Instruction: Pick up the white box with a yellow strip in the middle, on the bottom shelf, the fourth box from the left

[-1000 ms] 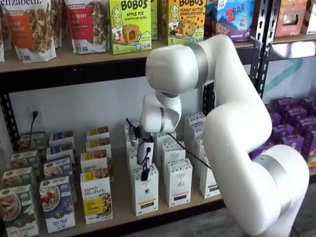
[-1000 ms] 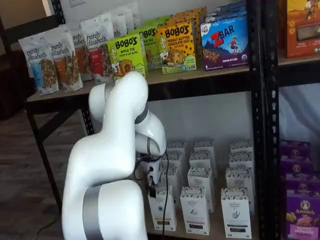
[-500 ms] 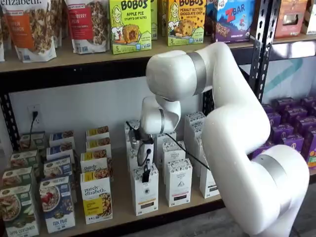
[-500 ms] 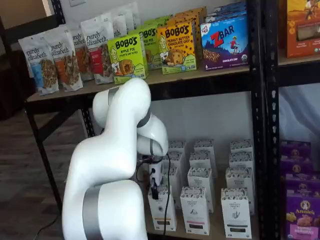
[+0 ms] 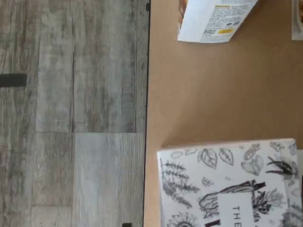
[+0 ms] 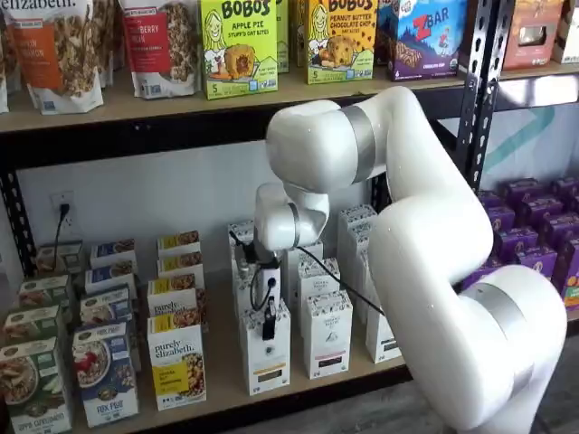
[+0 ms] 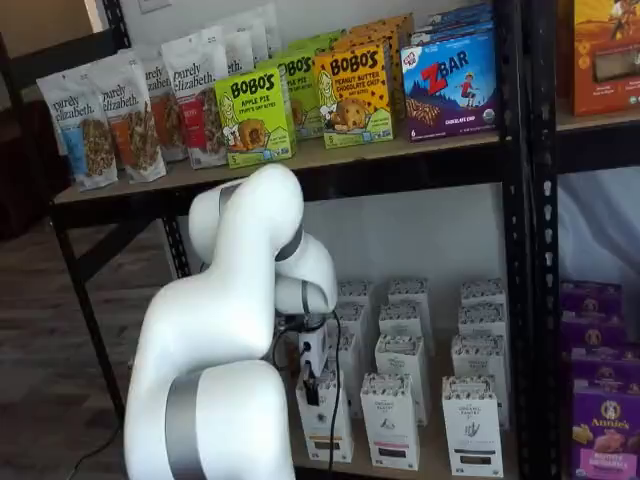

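Note:
The white box with a yellow strip (image 6: 265,360) stands at the front of the bottom shelf, and it shows in both shelf views (image 7: 326,428). Its drawn top fills part of the wrist view (image 5: 227,184). My gripper (image 6: 268,326) hangs straight down over this box. Its black fingers reach the box's top front edge, also in a shelf view (image 7: 311,392). The fingers show as one dark piece with no gap, but they are open, not closed on the box.
Similar white boxes (image 6: 327,333) stand close to the right and behind. A Purely Elizabeth box (image 6: 176,362) stands to the left, also in the wrist view (image 5: 213,21). The shelf's front edge (image 5: 147,94) borders the wood floor (image 5: 71,113). The upper shelf board (image 6: 136,113) is overhead.
The gripper has come down a little, and its fingers now sit lower against the white box's top. The arm's upper joints have shifted slightly.

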Controlling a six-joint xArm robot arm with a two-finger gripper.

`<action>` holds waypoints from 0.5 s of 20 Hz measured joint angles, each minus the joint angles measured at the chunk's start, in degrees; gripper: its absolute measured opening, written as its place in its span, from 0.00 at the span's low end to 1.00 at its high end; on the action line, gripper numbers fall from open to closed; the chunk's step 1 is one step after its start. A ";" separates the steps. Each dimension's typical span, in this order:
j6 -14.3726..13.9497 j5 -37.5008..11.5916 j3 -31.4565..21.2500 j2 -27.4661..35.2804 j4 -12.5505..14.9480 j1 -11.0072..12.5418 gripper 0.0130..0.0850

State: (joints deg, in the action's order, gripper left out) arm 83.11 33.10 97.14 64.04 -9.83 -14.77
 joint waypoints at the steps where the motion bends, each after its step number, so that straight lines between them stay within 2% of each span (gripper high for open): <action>1: 0.19 -0.41 -0.17 0.04 -0.19 0.01 1.00; 10: 1.90 -0.73 -1.39 -0.10 -1.70 0.36 1.00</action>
State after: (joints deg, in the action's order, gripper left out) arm 85.00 32.36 95.74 63.94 -11.53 -14.41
